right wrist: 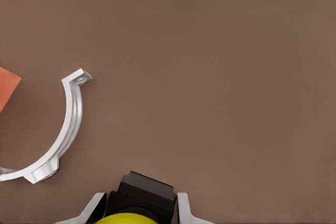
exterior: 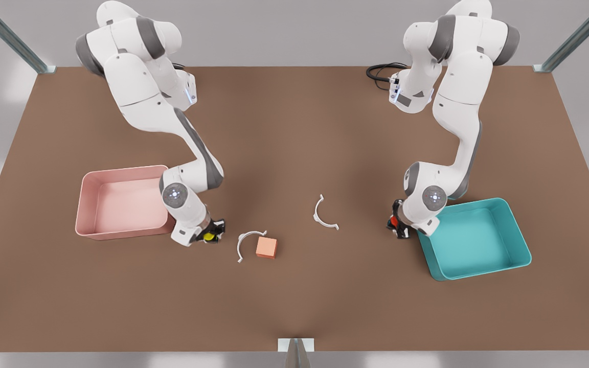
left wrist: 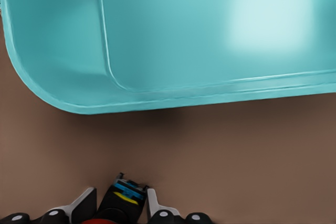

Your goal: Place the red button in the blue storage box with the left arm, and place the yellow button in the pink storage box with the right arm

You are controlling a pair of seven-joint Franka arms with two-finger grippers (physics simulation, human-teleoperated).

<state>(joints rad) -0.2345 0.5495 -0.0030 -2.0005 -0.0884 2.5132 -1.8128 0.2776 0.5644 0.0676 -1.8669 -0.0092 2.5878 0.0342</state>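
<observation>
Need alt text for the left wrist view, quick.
The left gripper is shut on the red button, just above the brown table. Beyond it is a rounded corner of the blue storage box.

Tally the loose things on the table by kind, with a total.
Storage boxes: 2, pink and blue
Buttons: 2, yellow and red
White curved clips: 2
Orange block: 1
Total: 7
</observation>
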